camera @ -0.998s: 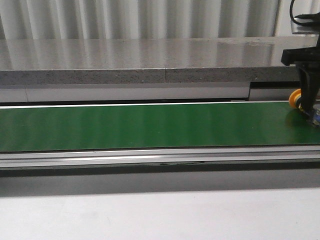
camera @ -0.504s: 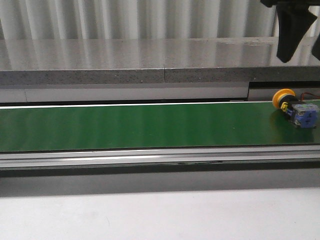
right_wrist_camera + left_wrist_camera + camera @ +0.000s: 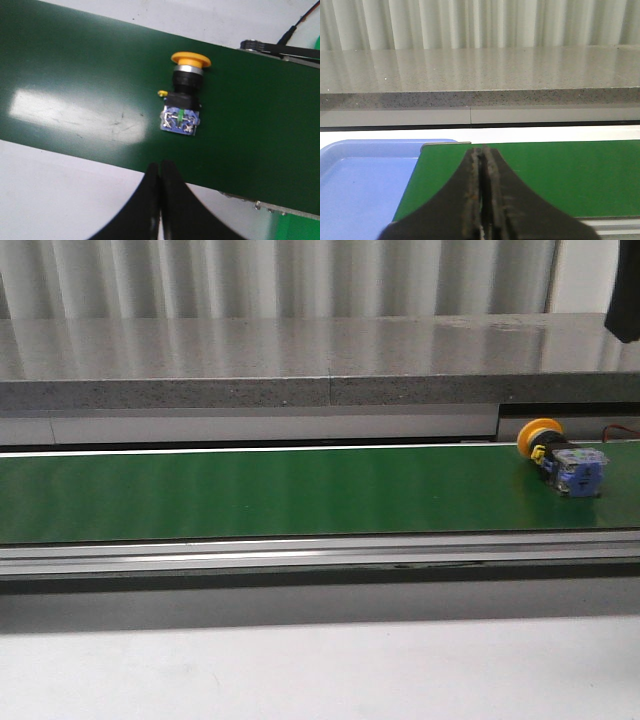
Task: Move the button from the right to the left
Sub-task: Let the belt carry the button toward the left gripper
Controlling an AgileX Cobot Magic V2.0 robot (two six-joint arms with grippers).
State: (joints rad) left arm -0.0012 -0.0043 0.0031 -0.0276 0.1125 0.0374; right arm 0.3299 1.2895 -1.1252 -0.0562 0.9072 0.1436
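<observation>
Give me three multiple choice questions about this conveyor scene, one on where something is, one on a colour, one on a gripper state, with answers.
1. Where does the small push button with the yellow-orange cap and blue body lie?
A. On the right end of the green belt
B. In the blue tray
C. On the grey stone counter

2. What colour is the conveyor belt?
A. Black
B. Green
C. Blue

3. How is the right gripper?
A. Shut on the button
B. Wide open around the button
C. Shut, holding nothing

Answers:
1 A: the front view shows it lying on the belt's right end.
2 B: green in every view.
3 C: its fingers meet, apart from the button, in the right wrist view.
</observation>
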